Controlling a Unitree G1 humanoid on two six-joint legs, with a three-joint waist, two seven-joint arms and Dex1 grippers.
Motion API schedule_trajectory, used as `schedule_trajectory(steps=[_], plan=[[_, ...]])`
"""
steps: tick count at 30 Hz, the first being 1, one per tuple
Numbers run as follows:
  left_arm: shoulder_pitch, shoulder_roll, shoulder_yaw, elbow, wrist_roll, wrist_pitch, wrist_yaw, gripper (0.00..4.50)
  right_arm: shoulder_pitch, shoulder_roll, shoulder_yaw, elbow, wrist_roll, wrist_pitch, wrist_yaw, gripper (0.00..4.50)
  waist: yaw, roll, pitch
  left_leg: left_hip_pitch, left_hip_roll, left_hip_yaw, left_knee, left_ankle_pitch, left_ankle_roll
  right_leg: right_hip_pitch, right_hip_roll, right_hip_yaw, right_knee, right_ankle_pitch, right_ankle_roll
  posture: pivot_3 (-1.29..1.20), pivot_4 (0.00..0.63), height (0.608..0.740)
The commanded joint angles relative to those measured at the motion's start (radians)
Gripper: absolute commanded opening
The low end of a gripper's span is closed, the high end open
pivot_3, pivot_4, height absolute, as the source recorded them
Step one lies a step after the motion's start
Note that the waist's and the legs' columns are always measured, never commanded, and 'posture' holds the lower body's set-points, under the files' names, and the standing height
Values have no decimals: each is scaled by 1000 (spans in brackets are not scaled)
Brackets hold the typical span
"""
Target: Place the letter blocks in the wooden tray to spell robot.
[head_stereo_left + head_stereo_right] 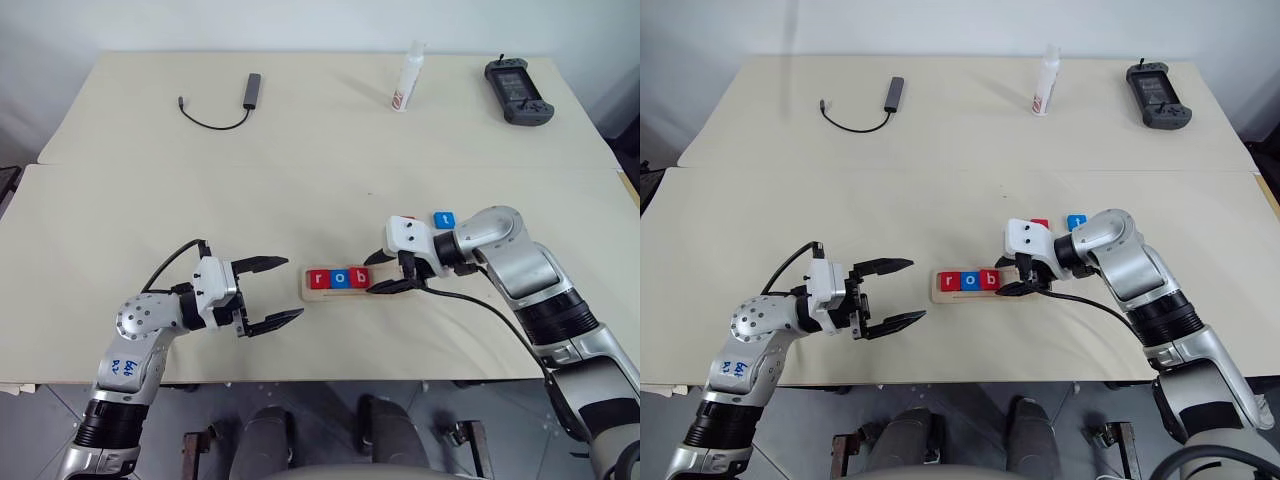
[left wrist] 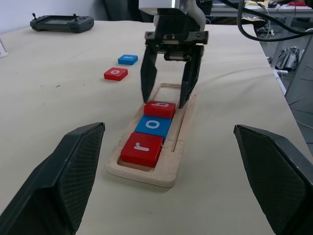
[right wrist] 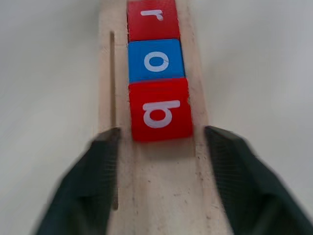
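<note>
The wooden tray (image 1: 392, 294) lies near the table's front, in the middle. In its slot stand three letter blocks in a row: red r (image 1: 320, 279), blue o (image 1: 340, 279) and red b (image 1: 360, 278). My right gripper (image 1: 385, 272) points down at the tray's right part, open. Its fingers (image 2: 147, 78) stand on either side of the b block's (image 3: 160, 108) end, clear of it. A loose red o (image 2: 116, 74) and a blue t (image 1: 444, 219) lie on the table just behind that gripper. My left gripper (image 1: 293, 288) hangs open and empty, just left of the tray.
At the far side of the table lie a black cable with a grey hub (image 1: 245, 95), a white bottle (image 1: 408, 80) and a black handheld controller (image 1: 518, 90). A seam (image 1: 200, 165) runs across the table.
</note>
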Motion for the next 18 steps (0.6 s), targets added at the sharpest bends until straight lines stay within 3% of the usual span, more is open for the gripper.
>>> schedule_trajectory(steps=[1, 2, 9, 12, 18], plan=[[2, 4, 13, -33, -14, -3, 8, 4500, -2, -34, -34, -49, 35, 16, 31, 4249, 0, 0, 0, 0, 0, 0, 0, 0, 0, 0, 0, 0, 0, 0, 0, 0, 150, 740], [2, 3, 13, -34, -14, -3, 8, 4500, -2, -35, -40, -55, 40, 22, 30, 4446, 0, 0, 0, 0, 0, 0, 0, 0, 0, 0, 0, 0, 0, 0, 0, 0, 150, 740], [-14, -3, 5, -21, -11, -7, 12, 4500, -5, -32, -93, -82, 96, 45, 10, 4446, 0, 0, 0, 0, 0, 0, 0, 0, 0, 0, 0, 0, 0, 0, 0, 0, 150, 740], [-19, -3, 5, -16, -11, -7, 11, 4500, -10, -10, -100, -82, 107, 59, -19, 3825, -1, 0, 0, 0, 0, 0, 0, 0, 0, 0, 0, 0, 0, 0, 0, 0, 150, 740], [-29, -1, 5, -9, -10, -6, 8, 4500, -9, 43, -66, -62, 86, 49, -68, 1707, -1, 0, 0, 0, 0, 0, 0, 0, 0, 0, 0, 0, 0, 0, 0, 0, 150, 740]])
